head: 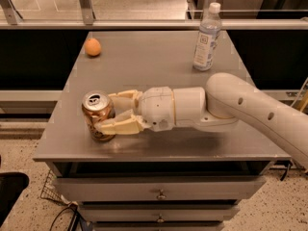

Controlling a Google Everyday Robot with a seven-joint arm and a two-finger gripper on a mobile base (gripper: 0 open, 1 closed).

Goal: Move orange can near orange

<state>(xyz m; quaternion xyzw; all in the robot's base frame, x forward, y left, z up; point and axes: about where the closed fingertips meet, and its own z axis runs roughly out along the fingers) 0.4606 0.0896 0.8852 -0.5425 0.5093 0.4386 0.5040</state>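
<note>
The orange can (97, 114), copper-orange with a silver pull-tab top, stands upright near the front left of the grey table (159, 76). My gripper (109, 113) reaches in from the right and its two cream fingers are closed around the can's body, one behind it and one in front. The orange (93, 47), a small round fruit, sits at the table's back left corner, well beyond the can.
A clear water bottle (206, 37) with a white cap stands at the back right of the table. My white arm (240, 112) stretches across the right front. Drawers (159, 194) sit below the tabletop. A railing runs behind the table.
</note>
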